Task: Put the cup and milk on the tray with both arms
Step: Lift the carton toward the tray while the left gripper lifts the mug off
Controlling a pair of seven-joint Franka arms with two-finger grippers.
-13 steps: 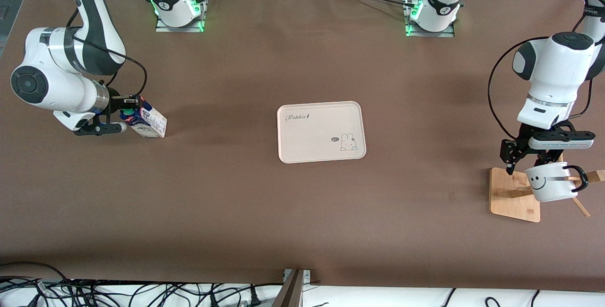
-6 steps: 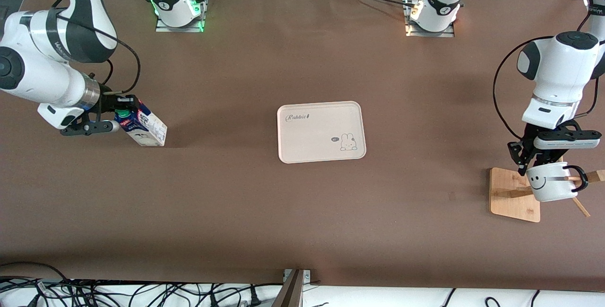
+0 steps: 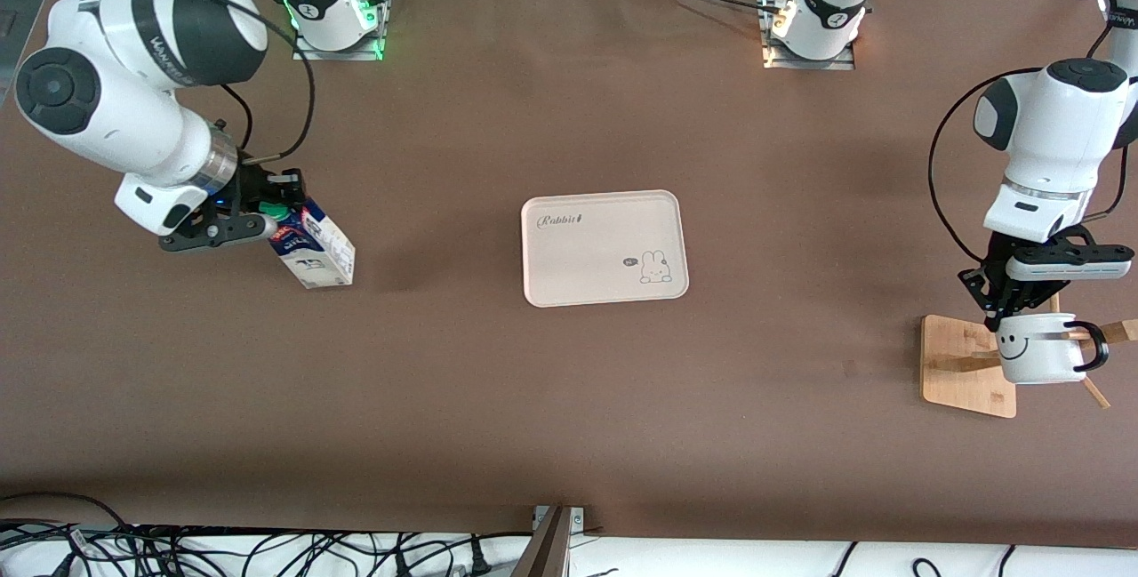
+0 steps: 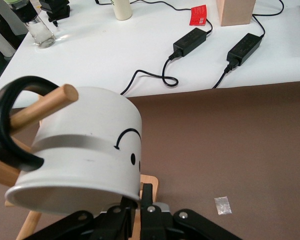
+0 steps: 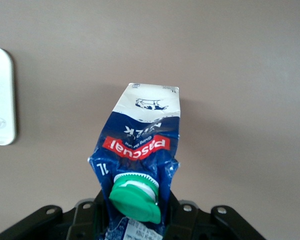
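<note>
My right gripper [image 3: 267, 211] is shut on the top of the milk [image 3: 313, 250], a blue and white carton with a green cap [image 5: 135, 197]. It holds the carton [image 5: 142, 135] tilted over the table at the right arm's end. The cream-pink tray [image 3: 605, 248] lies flat at the table's middle, with nothing on it; its edge shows in the right wrist view [image 5: 0, 95]. The white smiley cup [image 3: 1036, 353] hangs by its black handle [image 4: 5, 130] on a wooden peg [image 4: 42, 107]. My left gripper [image 3: 1013, 303] is shut on the cup's rim [image 4: 85, 145], one finger [image 4: 149, 200] outside the wall.
The wooden stand's square base [image 3: 965, 365] sits under the cup at the left arm's end. A small scrap [image 4: 222, 205] lies on the brown table near it. Cables run along the table edge nearest the camera [image 3: 267, 550]. Power adapters [image 4: 190, 41] lie on a white surface past the table.
My right arm has lifted the milk and carried it toward the tray. My left gripper has closed on the cup's rim, and the cup has tipped more upright on the peg.
</note>
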